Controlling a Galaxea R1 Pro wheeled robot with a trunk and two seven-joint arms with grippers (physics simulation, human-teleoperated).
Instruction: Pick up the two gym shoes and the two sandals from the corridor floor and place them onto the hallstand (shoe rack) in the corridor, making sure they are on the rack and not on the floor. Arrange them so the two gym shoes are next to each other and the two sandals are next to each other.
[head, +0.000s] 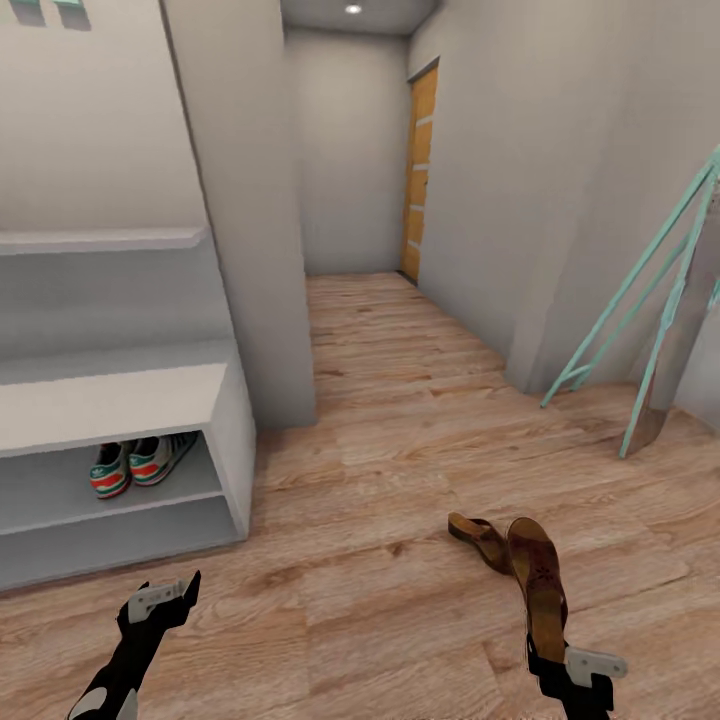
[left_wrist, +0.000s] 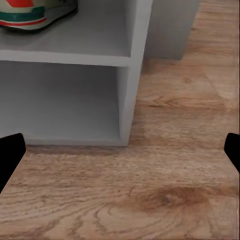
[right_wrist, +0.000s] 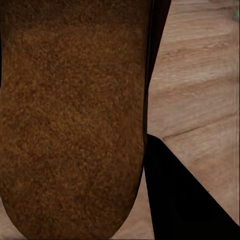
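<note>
Home corridor, wood plank floor (head: 400, 400), grey shoe rack (head: 120, 400), orange door (head: 420, 170)

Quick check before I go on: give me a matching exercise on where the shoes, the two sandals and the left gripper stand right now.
Things:
1. gym shoes
2. sandal in the right gripper
3. second sandal
4. left gripper

States:
A. lying on the corridor floor
B. open, holding nothing
C. side by side on a hallstand shelf
D. gripped at one end by the right gripper

Pairs: 1-C, 2-D, 3-A, 4-B
</note>
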